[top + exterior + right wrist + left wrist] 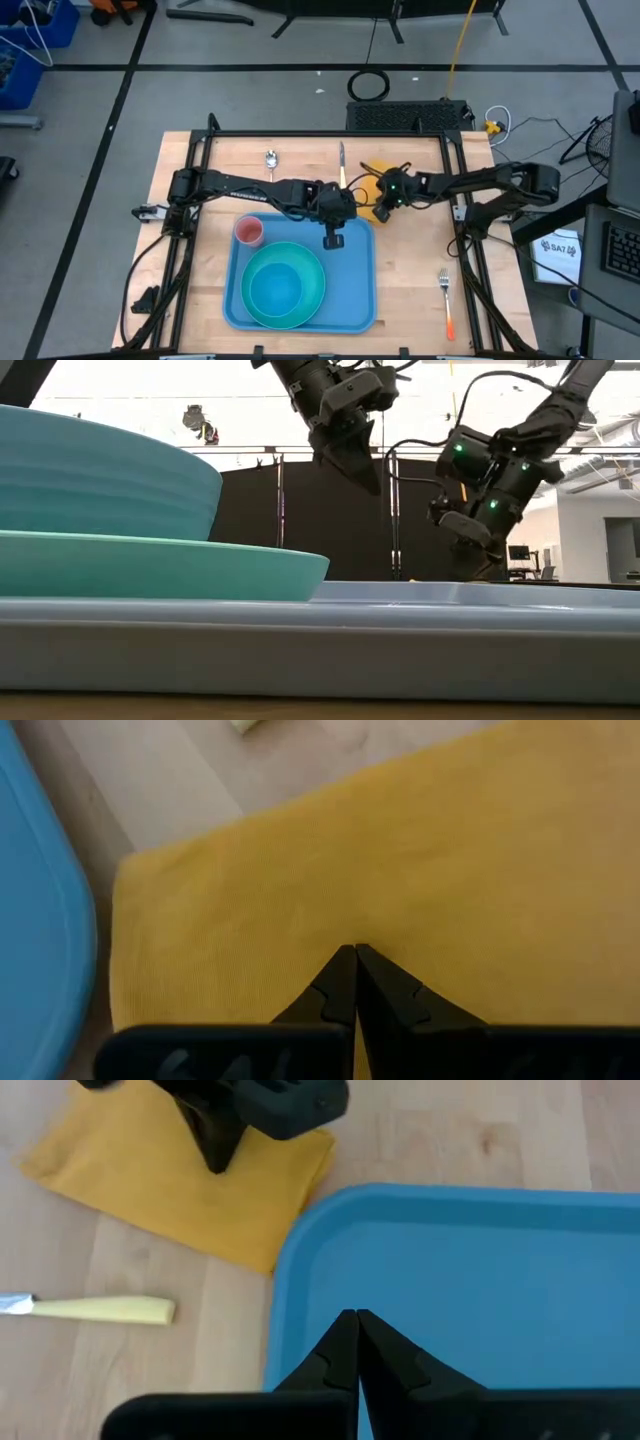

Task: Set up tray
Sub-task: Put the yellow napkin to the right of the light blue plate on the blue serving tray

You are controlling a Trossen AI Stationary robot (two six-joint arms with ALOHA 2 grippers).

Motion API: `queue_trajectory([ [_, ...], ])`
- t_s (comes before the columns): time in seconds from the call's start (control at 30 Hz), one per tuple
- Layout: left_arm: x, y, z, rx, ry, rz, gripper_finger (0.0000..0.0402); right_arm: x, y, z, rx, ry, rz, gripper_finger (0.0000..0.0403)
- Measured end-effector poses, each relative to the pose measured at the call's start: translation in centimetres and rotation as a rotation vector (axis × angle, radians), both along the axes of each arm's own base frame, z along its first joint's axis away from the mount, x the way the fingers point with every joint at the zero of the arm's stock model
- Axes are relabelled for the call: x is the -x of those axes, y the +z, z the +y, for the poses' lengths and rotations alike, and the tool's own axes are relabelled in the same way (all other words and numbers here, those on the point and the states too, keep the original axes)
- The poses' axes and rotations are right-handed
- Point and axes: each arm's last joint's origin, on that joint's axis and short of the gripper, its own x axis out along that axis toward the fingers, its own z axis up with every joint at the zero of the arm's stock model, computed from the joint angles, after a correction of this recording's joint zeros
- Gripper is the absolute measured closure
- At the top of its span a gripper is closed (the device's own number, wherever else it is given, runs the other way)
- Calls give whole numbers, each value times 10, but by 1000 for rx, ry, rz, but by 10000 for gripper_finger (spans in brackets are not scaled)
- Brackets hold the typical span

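Right gripper (355, 952) is down, fingers together, empty, on the folded orange-yellow cloth napkin (400, 880) just beside the far right corner of the large flat light-blue plastic tray (355, 290); left gripper (357, 1317) likewise closed, empty, above the tray's far end; tray sits mid-table carrying a round teal plate (285, 285) and small pink cup (249, 232). Risk, as judged: closed fingers pressing down can only shove or crumple the napkin; arms are close and could collide.
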Motion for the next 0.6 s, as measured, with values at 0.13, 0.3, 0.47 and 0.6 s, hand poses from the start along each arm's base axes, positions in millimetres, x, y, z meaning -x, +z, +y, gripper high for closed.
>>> queue_trajectory([
  [0.13,-1,1,0,-5,-8,-14,394,11,-1,3,-49,-8,159,403],
  [0.3,-2,1,0,-10,-15,-26,396,26,3,-3,12,-76,322,403],
  [0.47,-3,2,5,-15,-9,-41,397,30,3,-12,22,-108,340,403],
  [0.6,-6,4,18,38,-23,-69,394,25,11,-8,60,-93,267,403],
])
